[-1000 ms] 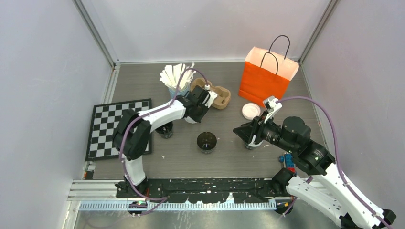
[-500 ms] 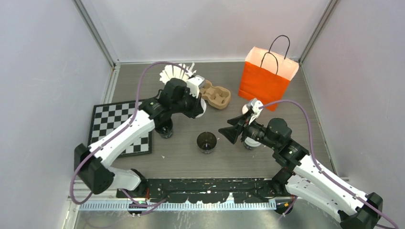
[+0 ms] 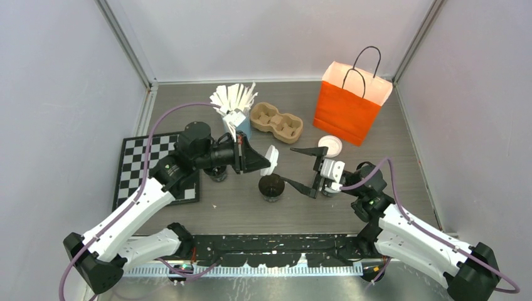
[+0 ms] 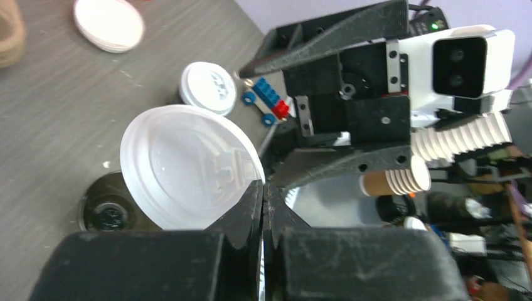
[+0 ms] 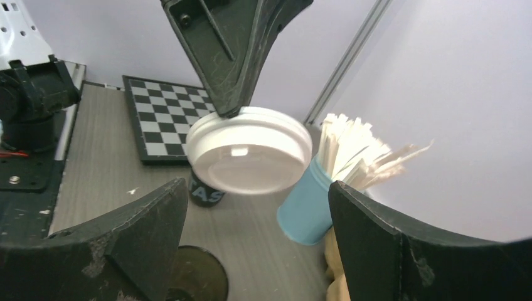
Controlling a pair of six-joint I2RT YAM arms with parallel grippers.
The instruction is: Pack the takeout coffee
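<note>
An open dark cup [image 3: 271, 187] stands mid-table, also low in the left wrist view [image 4: 103, 210] and the right wrist view [image 5: 197, 273]. Just above and behind it my left gripper [image 3: 266, 164] [image 4: 262, 188] is shut on the rim of a white lid [image 4: 188, 166] [image 5: 249, 147], held tilted. Facing it from the right, my right gripper [image 3: 287, 164] [image 5: 258, 187] is open wide and empty. Beyond the right gripper stands a lidded dark cup [image 4: 207, 88]. Another dark cup [image 3: 218, 174] [image 5: 206, 193] sits under my left arm, its top hidden.
The orange bag [image 3: 348, 103] stands at the back right, a stack of white lids [image 3: 330, 145] before it. A cardboard cup carrier [image 3: 276, 122] and a light-blue cup of white sticks [image 3: 237, 119] are at the back, a checkerboard [image 3: 157, 166] left. A toy car [image 4: 266, 100] lies right.
My left arm swung from the carrier area toward the centre, carrying the lid over the open cup. The right gripper opened wider and turned to face the lid.
</note>
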